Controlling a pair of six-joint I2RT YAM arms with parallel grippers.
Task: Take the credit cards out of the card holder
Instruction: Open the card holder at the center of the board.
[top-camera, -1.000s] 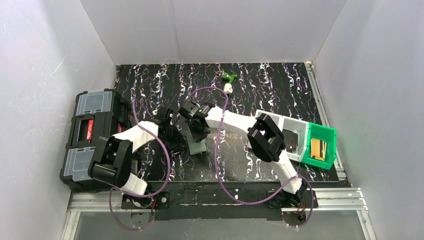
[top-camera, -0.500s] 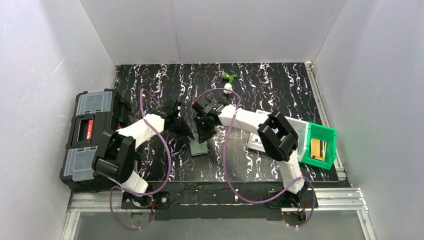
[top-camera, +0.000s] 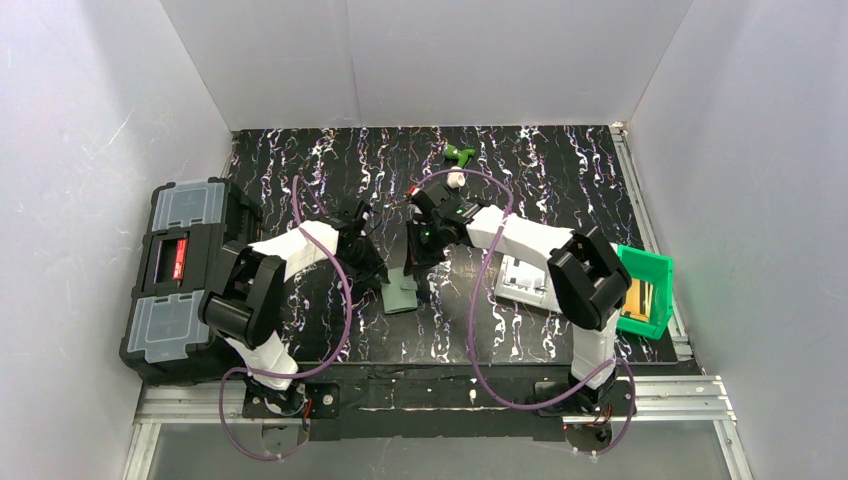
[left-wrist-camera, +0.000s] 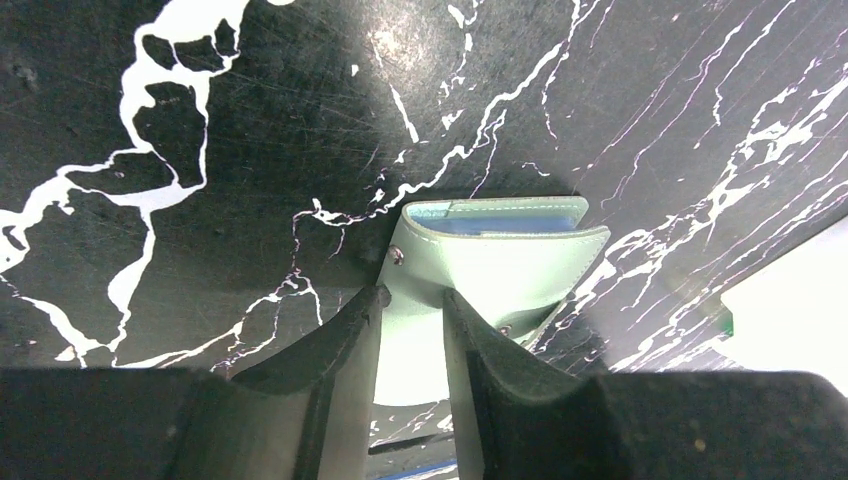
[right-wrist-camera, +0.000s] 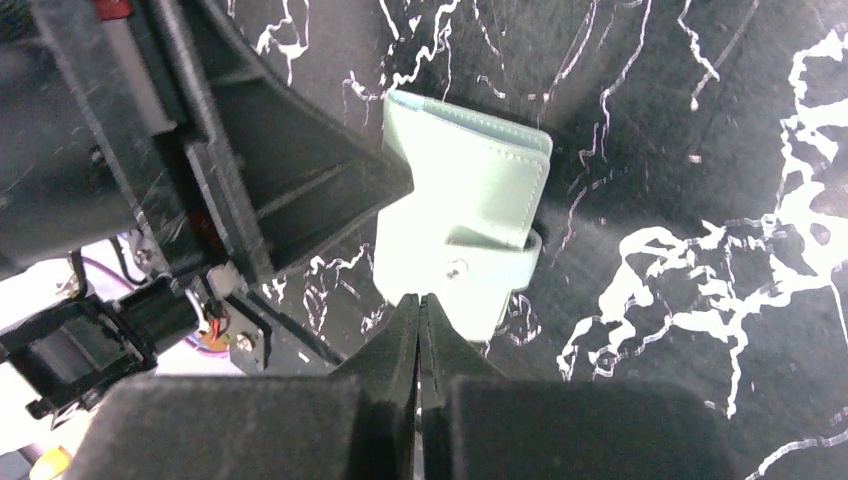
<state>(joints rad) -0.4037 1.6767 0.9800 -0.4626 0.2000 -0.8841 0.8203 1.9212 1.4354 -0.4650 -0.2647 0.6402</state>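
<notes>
The card holder (top-camera: 400, 293) is a pale grey-green folded wallet lying on the black marbled table. It also shows in the left wrist view (left-wrist-camera: 500, 265) and the right wrist view (right-wrist-camera: 460, 190). Its snap tab (right-wrist-camera: 480, 268) is wrapped round and fastened. Thin pale blue edges (left-wrist-camera: 500, 222) show in its fold; the credit cards are otherwise hidden. My left gripper (top-camera: 372, 268) is slightly open around the holder's left part, which fills the narrow gap at the left gripper's tips (left-wrist-camera: 410, 310). My right gripper (top-camera: 420, 262) is shut, and the right gripper's tips (right-wrist-camera: 418, 300) are above the holder.
A big black toolbox (top-camera: 180, 270) stands at the left. A white tray (top-camera: 525, 282) and a green bin (top-camera: 645, 290) stand at the right; the tray's corner shows in the left wrist view (left-wrist-camera: 790, 300). A small green and white object (top-camera: 458, 160) lies at the back.
The right arm's elbow has swung right, uncovering the white tray, and its gripper has shifted right. The left gripper has moved right up to the holder. The holder has barely moved.
</notes>
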